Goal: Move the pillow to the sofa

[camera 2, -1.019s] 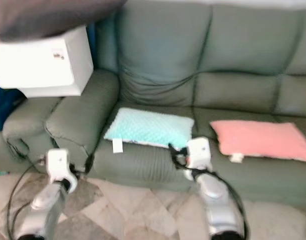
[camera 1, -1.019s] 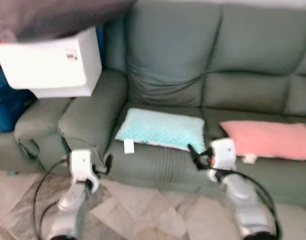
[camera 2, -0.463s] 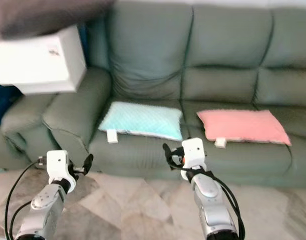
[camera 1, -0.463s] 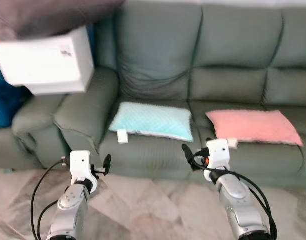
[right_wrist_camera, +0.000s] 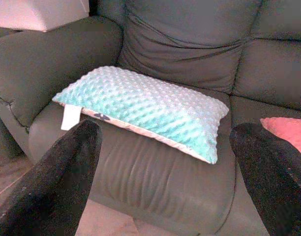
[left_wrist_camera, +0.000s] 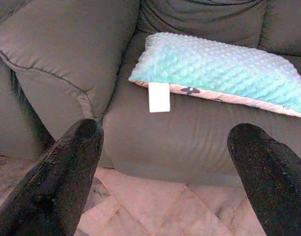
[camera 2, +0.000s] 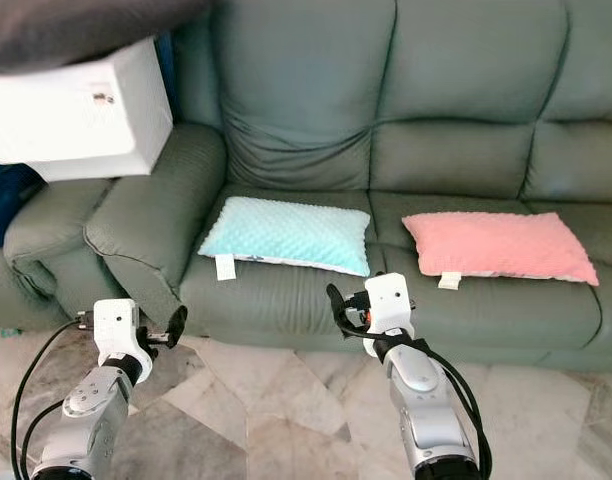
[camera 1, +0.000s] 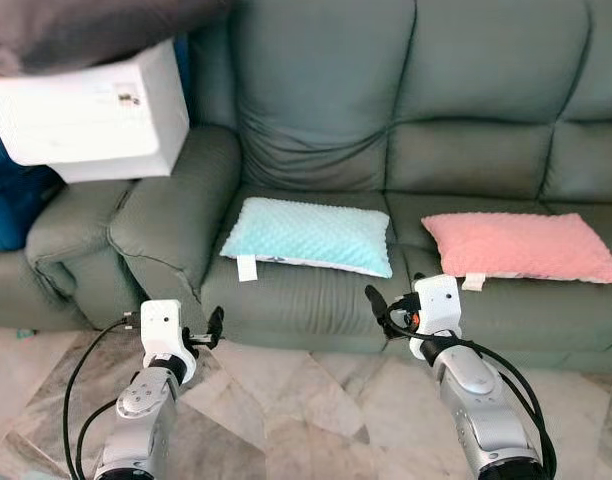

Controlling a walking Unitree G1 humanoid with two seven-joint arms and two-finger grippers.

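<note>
white box parked on sofa armrest at far left, dark pillow lying on its top, blue stuff behind.

left tool low over floor in front of armrest, fingers spread wide apart, nothing between them. left wrist view confirms: both black fingers splayed, empty, looking at seat front.

teal pillow flat on left seat cushion of sofa, white tag hanging over front edge. long axis side to side along seat, parallel to sofa front. touching seat, clear of both tools.

right tool just short of seat front edge, below right end of teal pillow, fingers released and spread, holding nothing. right wrist view looks straight at pillow between its two fingers.

pink pillow flat on next cushion to right, same side-to-side orientation, own tag at front edge. small gap between the two pillows.

judgement: teal and pink pillows already sitting on sofa, so task looks done or nearly so; cannot tell which pillow was meant.

key relation if any regrasp needed: teal pillow forward and up from both tools, lying between them. right tool nearer, at pillow's right end; left tool further out, off past tag end. approach across short axis from front edge, not along length.
</note>
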